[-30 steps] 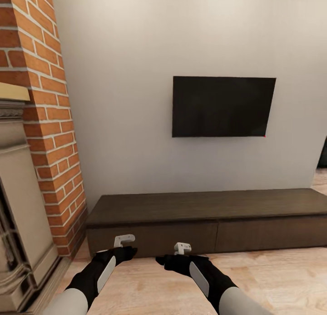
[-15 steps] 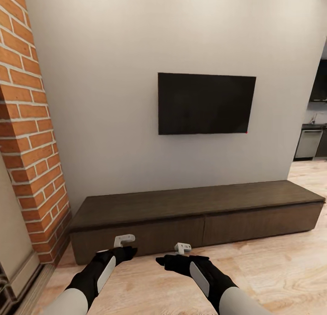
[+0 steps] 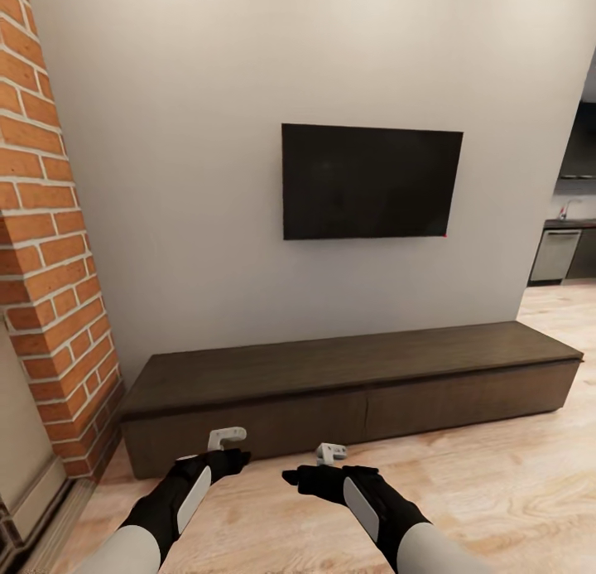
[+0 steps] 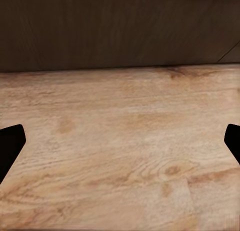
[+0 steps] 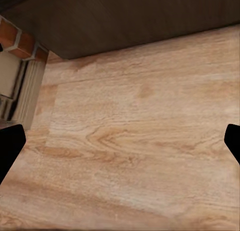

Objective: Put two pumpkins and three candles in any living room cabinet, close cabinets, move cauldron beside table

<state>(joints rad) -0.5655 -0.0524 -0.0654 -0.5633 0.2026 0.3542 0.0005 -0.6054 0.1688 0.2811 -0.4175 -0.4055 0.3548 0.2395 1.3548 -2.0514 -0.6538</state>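
Dark-brown cabinet [image 3: 348, 388] fronts the head view; wrist views show floorboards [image 4: 120, 156].

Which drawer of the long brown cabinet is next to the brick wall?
The left drawer, right behind the robot's left hand. The other drawer runs off toward the kitchen.

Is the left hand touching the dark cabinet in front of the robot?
Apart. In the left wrist view a wide band of bare wood floor lies between the open left hand and the cabinet.
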